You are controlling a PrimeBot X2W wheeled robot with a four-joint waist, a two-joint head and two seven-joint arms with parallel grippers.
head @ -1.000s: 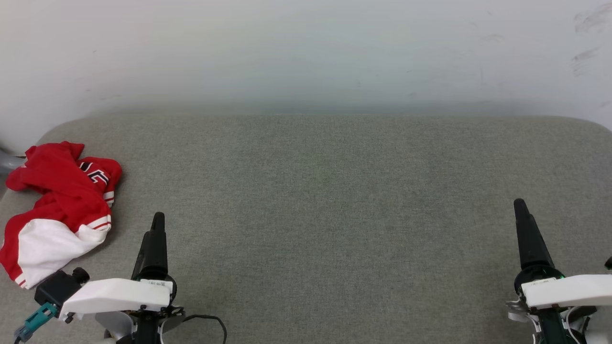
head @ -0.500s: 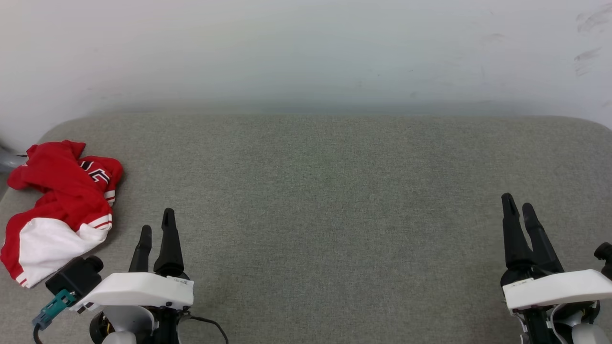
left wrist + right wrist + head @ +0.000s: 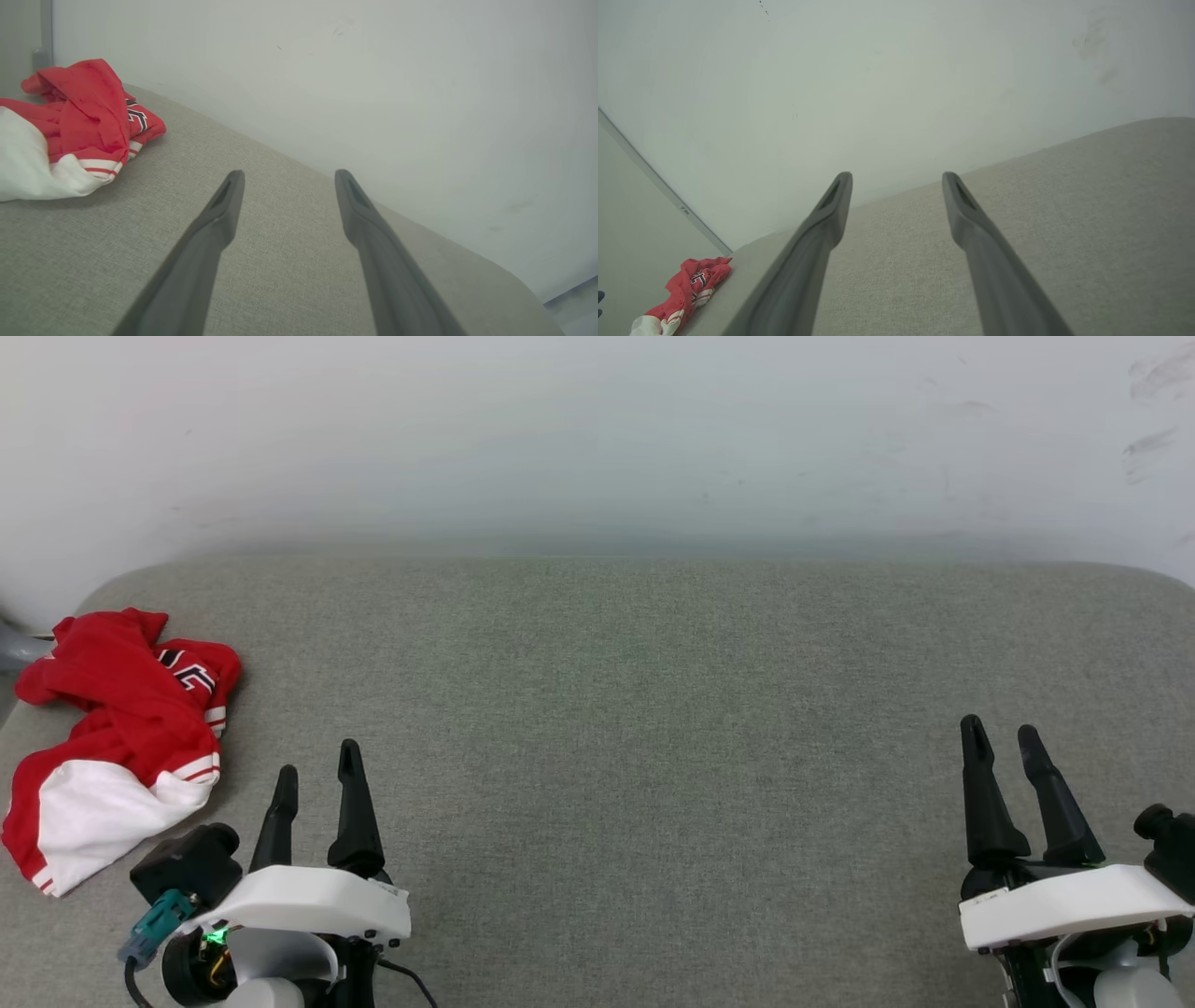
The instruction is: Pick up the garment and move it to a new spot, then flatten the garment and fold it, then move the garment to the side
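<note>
Both claws rolled, left claw (image 3: pixel 317 758) and right claw (image 3: pixel 999 724) apart, garment (image 3: pixel 121 728) crumpled, long axis near-to-far.

The garment (image 3: pixel 117 747) lies crumpled at the left edge of the grey fabric surface (image 3: pixel 635 709), red folds above a white sleeve. The left gripper (image 3: pixel 317 782) sits just beside it, jaws apart and holding nothing. The right gripper (image 3: pixel 1001 735), also spread and unladen, sits far right.

A grey fabric-covered bench (image 3: pixel 653 709) carries the crumpled garment (image 3: pixel 121 719) at its left end.
</note>
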